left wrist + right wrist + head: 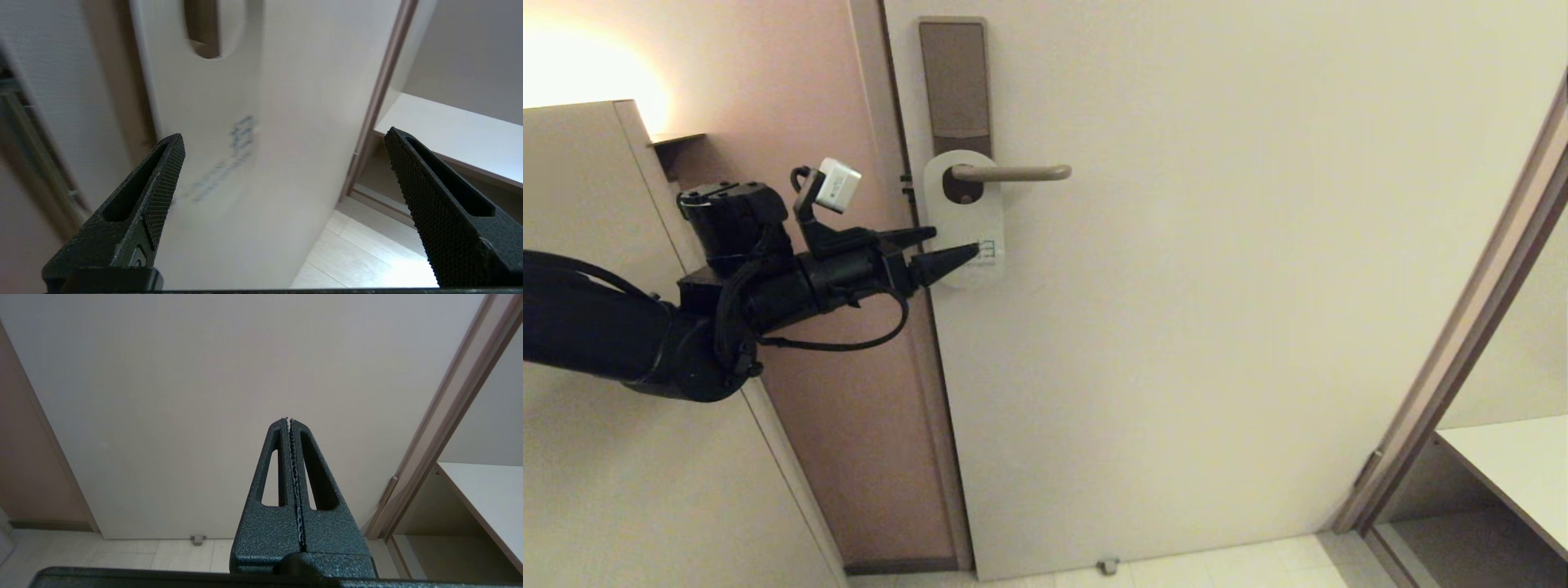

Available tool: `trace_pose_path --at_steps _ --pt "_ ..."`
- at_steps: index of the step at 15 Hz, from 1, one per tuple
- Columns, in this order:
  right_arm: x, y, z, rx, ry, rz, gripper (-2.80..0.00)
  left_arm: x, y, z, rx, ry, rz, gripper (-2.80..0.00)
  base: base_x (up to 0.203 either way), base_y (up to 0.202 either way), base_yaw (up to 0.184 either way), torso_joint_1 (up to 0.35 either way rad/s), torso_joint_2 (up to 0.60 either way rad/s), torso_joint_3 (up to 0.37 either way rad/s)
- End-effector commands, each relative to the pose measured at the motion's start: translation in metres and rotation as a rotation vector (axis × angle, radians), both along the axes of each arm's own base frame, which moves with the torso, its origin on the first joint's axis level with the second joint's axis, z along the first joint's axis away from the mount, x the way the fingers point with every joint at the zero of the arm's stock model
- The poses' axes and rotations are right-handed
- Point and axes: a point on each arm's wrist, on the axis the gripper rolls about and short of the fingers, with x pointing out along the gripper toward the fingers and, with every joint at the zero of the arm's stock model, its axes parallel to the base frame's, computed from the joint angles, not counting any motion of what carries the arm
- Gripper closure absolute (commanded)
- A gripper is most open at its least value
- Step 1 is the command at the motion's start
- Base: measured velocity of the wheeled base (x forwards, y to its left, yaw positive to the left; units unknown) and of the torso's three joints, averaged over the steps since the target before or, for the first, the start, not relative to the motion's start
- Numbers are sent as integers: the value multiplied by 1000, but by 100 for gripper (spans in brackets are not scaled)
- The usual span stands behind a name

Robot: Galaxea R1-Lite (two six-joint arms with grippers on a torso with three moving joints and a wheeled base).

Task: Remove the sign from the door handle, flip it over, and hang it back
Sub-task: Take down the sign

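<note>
One sign point(965, 219) on one door handle point(1011, 172), white side out, lever through its oval hole, card flat against door point(1217, 310). Small print near its lower end. Left gripper point(949, 248) at sign's lower edge, jaws released and spread wide; in left wrist view card point(204, 134) sits between them, whether touching cannot tell. Right gripper point(289, 421) low and away from handle, facing door point(204, 396), jaws clenched on nothing. One doorstop point(1107, 565) on floor.
</note>
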Motion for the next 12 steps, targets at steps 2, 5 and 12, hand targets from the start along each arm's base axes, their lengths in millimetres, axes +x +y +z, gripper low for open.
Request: trace_pose_path --at_steps 2,5,12 --pt "0 0 0 -1 0 1 0 1 8 2 0 -10 22 -280 0 0 0 0 0 0" --pt "0 0 0 -1 0 1 0 5 11 -1 0 -6 34 -280 0 0 0 0 0 0" --pt "0 0 0 -1 0 1 0 27 5 1 -11 -38 22 -280 0 0 0 0 0 0"
